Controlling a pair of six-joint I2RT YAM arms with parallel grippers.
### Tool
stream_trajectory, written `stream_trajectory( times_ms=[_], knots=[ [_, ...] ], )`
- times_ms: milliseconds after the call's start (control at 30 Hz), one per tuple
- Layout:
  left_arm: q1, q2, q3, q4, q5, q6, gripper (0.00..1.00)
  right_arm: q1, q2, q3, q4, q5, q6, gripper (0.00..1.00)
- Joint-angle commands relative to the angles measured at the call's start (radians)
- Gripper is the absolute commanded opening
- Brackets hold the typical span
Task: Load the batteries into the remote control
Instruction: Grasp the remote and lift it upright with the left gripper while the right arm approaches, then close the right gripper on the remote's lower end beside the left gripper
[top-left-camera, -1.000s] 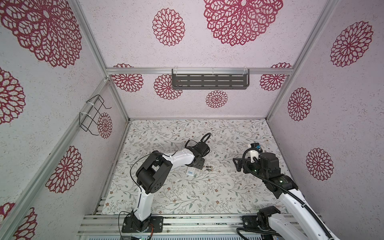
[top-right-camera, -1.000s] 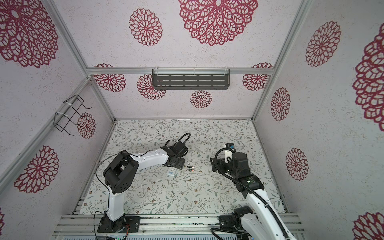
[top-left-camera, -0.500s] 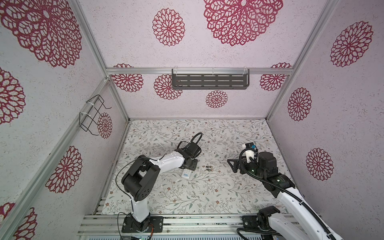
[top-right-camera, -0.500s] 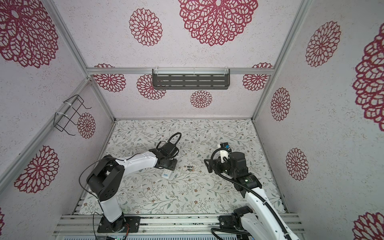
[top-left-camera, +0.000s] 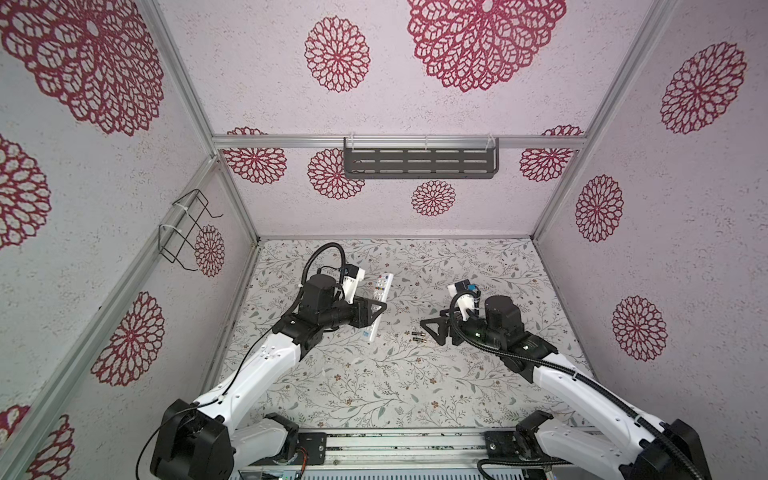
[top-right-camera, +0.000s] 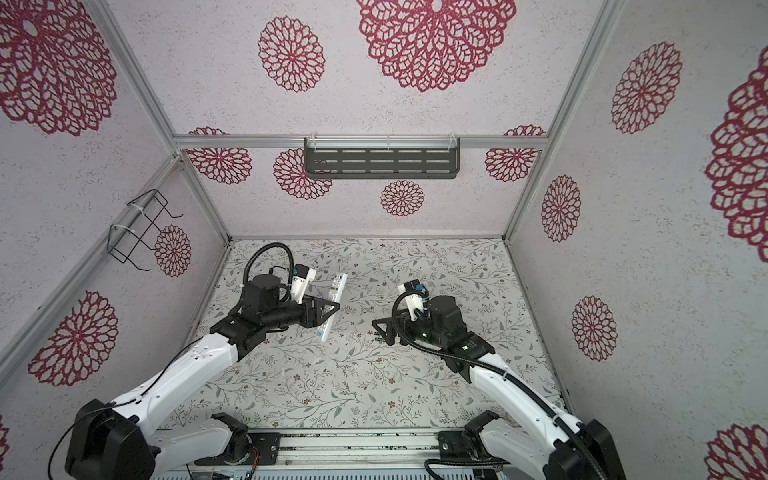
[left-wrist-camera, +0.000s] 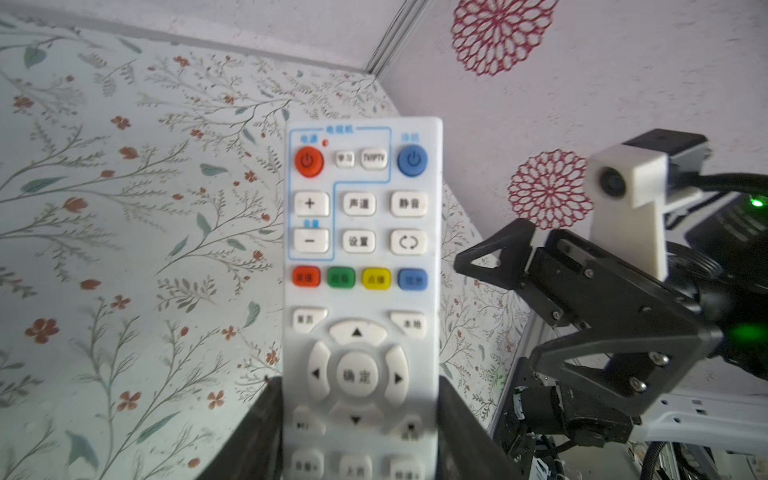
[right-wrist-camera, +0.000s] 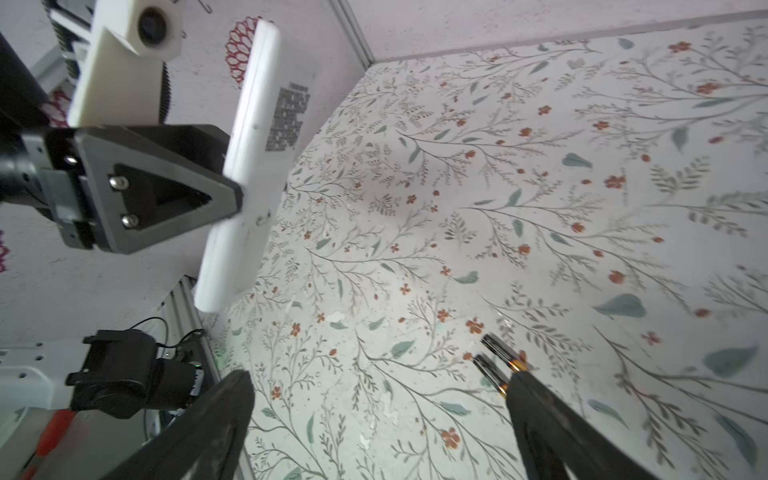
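Two batteries (right-wrist-camera: 500, 352) (partly hidden, blurred).

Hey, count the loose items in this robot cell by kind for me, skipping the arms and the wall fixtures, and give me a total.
remote control: 1
batteries: 2
Total: 3

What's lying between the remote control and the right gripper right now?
The two batteries, lying on the table, show between the remote control and the right gripper in a top view, close to the gripper.
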Motion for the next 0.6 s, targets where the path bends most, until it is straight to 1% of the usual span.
stream_trajectory(
  times_ms=[0,33,167,233,333,367,467,500,567],
  knots=[
    [0.026,-0.061,-0.09,0.291,0.065,-0.077,0.45,0.051,0.042,0.038,0.214,-0.127,0.105,0.99],
    [0.034,-0.072,-0.113,0.344,0.068,-0.112,0.45,0.063,0.064,0.041,0.252,-0.159,0.122,0.99],
    [0.057,-0.053,-0.189,0.67,0.195,-0.302,0.45,0.126,0.167,0.049,0.443,-0.282,0.186,0.99],
    [0.063,-0.018,-0.211,0.833,0.271,-0.4,0.46,0.155,0.206,0.067,0.487,-0.3,0.192,0.99],
    [0.076,0.054,-0.242,1.126,0.367,-0.577,0.46,0.18,0.258,0.094,0.53,-0.314,0.193,0.99],
    [0.079,0.081,-0.248,1.223,0.389,-0.637,0.46,0.183,0.272,0.098,0.549,-0.316,0.196,0.99],
    [0.084,0.167,-0.238,1.434,0.451,-0.786,0.46,0.183,0.304,0.107,0.588,-0.339,0.202,0.99],
    [0.083,0.191,-0.233,1.472,0.464,-0.818,0.46,0.183,0.312,0.114,0.596,-0.349,0.203,0.99],
    [0.078,0.217,-0.219,1.471,0.486,-0.834,0.45,0.185,0.329,0.125,0.615,-0.363,0.212,0.99]
  ],
)
